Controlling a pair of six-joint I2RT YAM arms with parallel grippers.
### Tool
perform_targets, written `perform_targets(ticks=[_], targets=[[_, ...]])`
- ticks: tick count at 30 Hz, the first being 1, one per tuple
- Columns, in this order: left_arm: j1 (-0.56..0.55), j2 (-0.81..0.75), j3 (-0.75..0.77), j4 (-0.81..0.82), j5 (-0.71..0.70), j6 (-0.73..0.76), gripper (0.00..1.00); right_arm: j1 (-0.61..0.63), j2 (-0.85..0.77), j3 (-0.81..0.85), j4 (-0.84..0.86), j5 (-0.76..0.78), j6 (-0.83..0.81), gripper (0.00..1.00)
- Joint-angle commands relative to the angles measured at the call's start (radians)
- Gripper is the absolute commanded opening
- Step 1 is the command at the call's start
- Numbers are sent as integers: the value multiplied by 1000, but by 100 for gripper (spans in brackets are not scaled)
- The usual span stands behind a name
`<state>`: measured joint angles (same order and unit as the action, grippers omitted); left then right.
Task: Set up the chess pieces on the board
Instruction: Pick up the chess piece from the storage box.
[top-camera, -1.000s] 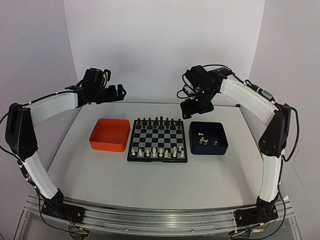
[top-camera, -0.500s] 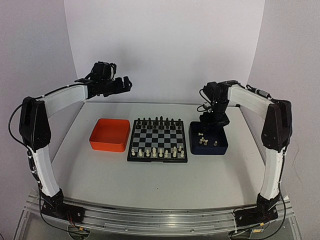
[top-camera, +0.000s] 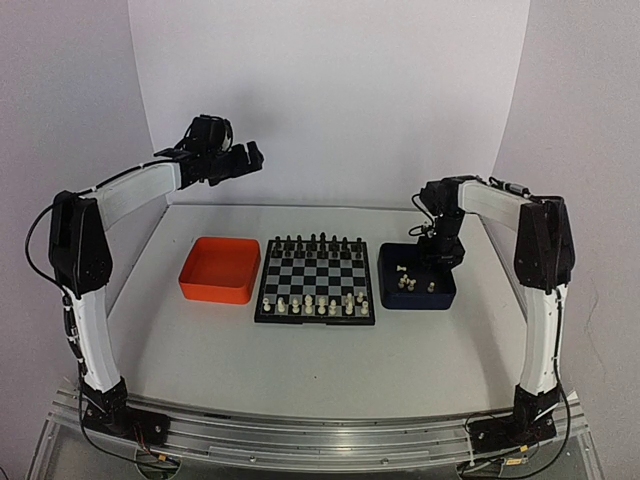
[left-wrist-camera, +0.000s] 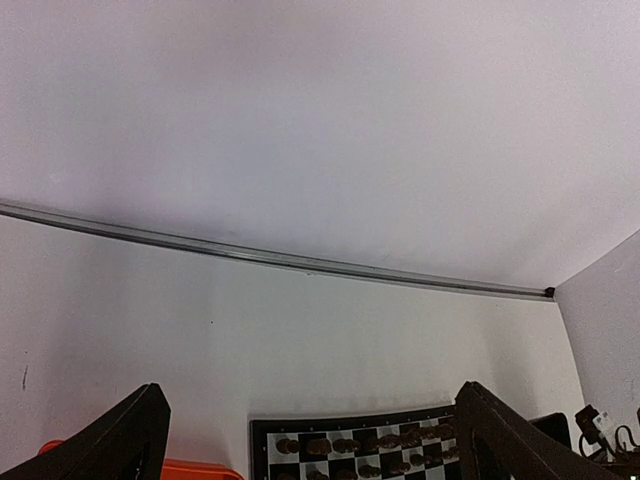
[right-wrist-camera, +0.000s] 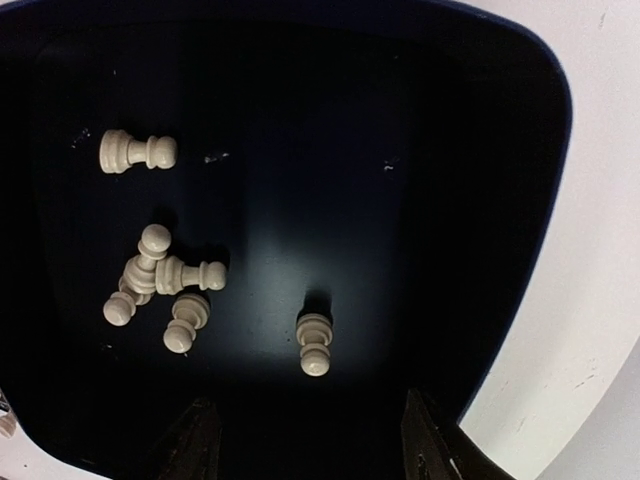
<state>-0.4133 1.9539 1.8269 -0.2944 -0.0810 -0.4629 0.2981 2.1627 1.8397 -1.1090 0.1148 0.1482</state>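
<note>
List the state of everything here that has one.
left fingers: open, empty, raised.
right fingers: open, empty, over the dark blue tray.
cream pieces: several loose in that tray, others standing on the board.
orange tray: empty.
board: flat, black pieces along its far edge.

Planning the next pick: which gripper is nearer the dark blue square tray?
Right. The right gripper hangs over the dark blue square tray; the left gripper is raised far away.

- I'm losing the board (left-wrist-camera: 320, 468) past the left wrist view's bottom edge.
- Overhead, the right gripper (top-camera: 438, 260) is hiding the blue tray's (top-camera: 415, 298) far corner.
- The pieces (top-camera: 310, 303) are showing too small overhead to identify.
</note>
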Motion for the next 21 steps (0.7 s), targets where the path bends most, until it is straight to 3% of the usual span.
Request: perform_targets(ticks=[1,8,21], targets=[[10,18,48,19,-29,-30,100,9,29,31,-31,-41,-2,54],[14,32,55,15,-29,-37,100,6,63,38,-73,-37,0,41],[19,76,111,-6,25,-26,100,-10,116,64,-79,-39,36,34]])
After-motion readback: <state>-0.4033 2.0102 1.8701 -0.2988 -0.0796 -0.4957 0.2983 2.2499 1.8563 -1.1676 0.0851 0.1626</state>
